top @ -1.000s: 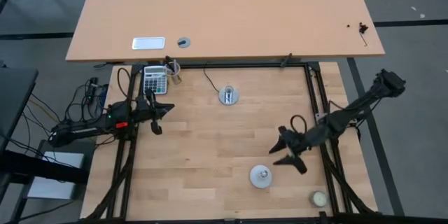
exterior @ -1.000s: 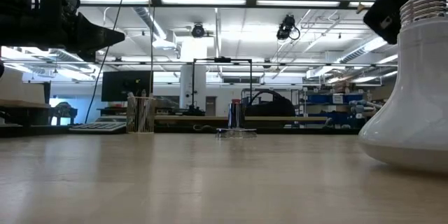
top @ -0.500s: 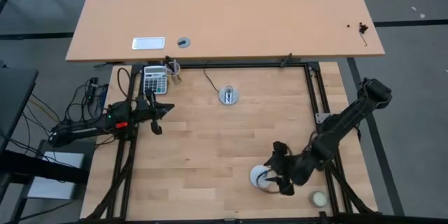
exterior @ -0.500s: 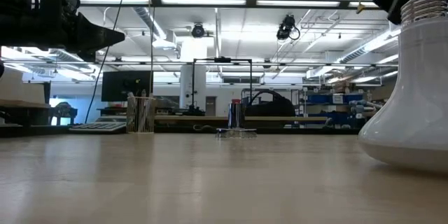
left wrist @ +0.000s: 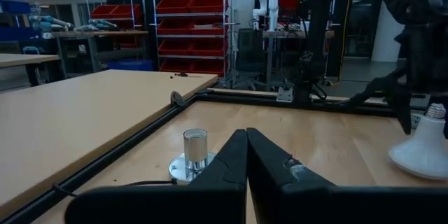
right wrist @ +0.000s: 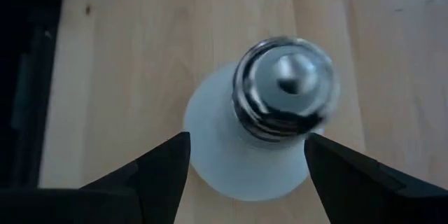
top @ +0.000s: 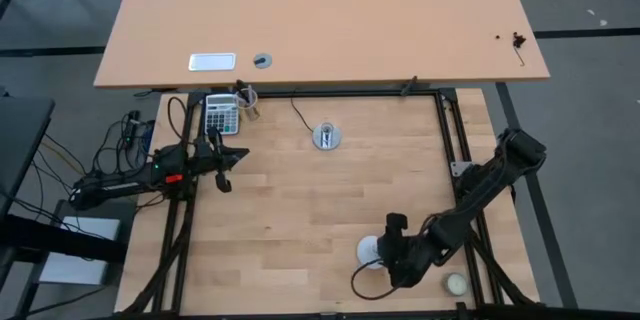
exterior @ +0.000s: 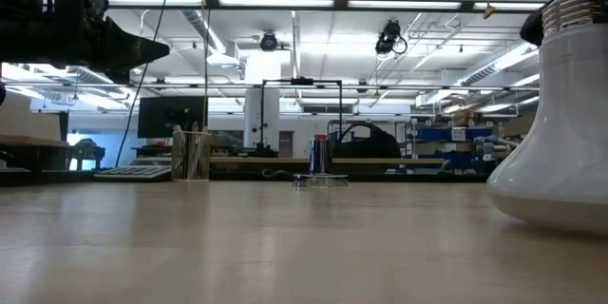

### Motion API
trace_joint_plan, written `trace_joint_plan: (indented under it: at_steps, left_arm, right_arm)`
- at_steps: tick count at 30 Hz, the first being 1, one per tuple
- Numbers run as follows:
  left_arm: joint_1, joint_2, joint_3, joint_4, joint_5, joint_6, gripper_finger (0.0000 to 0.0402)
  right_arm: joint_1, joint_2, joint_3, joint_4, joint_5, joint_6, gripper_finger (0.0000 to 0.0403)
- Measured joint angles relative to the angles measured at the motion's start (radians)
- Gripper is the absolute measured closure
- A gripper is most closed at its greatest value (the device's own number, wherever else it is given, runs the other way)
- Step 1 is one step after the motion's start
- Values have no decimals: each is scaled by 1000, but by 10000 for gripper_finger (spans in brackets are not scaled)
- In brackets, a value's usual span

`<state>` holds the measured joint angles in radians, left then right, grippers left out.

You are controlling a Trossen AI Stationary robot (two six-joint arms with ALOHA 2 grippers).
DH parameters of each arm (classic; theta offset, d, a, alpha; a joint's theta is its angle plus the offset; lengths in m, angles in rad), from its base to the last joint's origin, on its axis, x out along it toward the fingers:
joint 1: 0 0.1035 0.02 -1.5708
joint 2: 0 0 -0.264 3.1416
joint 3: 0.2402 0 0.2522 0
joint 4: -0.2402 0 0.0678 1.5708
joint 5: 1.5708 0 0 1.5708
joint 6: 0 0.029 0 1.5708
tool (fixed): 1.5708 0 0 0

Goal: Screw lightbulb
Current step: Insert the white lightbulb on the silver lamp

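The lightbulb stands on its white globe near the table's front right, with its grey screw base pointing up. It also shows in the high view as the lightbulb and in the low view as the lightbulb. My right gripper hangs open over it, slanting down, with one finger on each side of the globe's neck. No touch shows. My left gripper waits shut at the table's left, held level; its wrist view shows the left gripper closed.
The silver socket disc with its upright centre stands at the table's far middle, a cable running off it. A short cream-topped cylinder lies at the front right corner. A calculator and a pen cup sit at the far left.
My right gripper has swung from the table's right toward the near edge and down to the lightbulb. It has tipped from nearly level to slanting steeply down. The lightbulb has stayed in place.
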<state>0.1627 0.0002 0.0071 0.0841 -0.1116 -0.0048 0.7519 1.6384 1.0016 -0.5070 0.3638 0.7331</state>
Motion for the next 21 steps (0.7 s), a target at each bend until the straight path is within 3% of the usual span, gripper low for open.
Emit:
trace_joint_plan:
  at_steps: [7, 21]
  left_arm:
    - [0, 0, 0, 0, 0, 0, 394]
    - [0, 0, 0, 0, 0, 0, 394]
  right_arm:
    - [-82, 11, 0, 31, 86, -83, 138]
    - [-383, 10, 0, 146, 87, -438, 217]
